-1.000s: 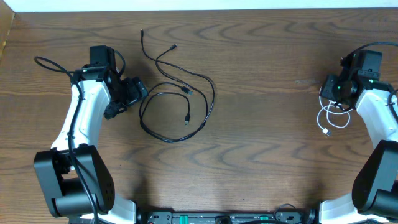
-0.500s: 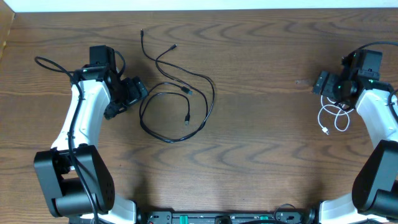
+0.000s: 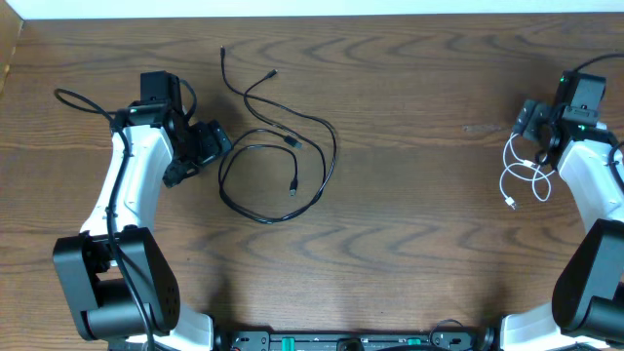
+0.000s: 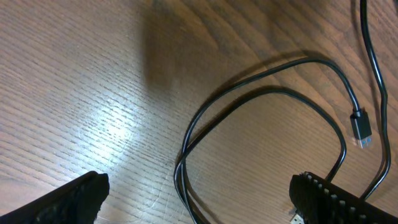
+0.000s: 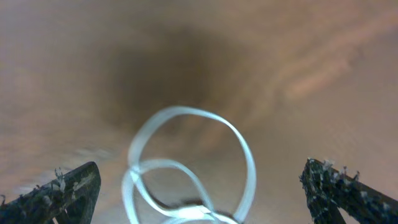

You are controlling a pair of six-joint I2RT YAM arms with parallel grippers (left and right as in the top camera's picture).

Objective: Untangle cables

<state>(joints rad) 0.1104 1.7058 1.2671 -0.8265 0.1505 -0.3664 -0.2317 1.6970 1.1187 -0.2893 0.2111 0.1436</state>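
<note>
Two thin black cables (image 3: 273, 221) lie looped and crossed on the wooden table left of centre, with small plug ends inside the loop. My left gripper (image 3: 205, 156) stands open just left of that loop. In the left wrist view the black cables (image 4: 249, 93) run between its fingers (image 4: 68, 199), touching neither, and a plug (image 4: 360, 129) lies at the right. The white cable (image 3: 520, 178) lies coiled on the table at the far right. My right gripper (image 3: 536, 129) is open just above it. In the blurred right wrist view the white loops (image 5: 186, 111) lie free between the wide-apart fingertips (image 5: 59, 190).
A thick black arm cord (image 3: 73, 97) arcs off the left arm. Both arm bases (image 3: 117, 292) stand at the near edge. A white strip (image 3: 312, 8) borders the table's far edge.
My right gripper has opened, let go of the white cable, and drawn back to the right. The white cable now rests on the table. The left arm has not moved.
</note>
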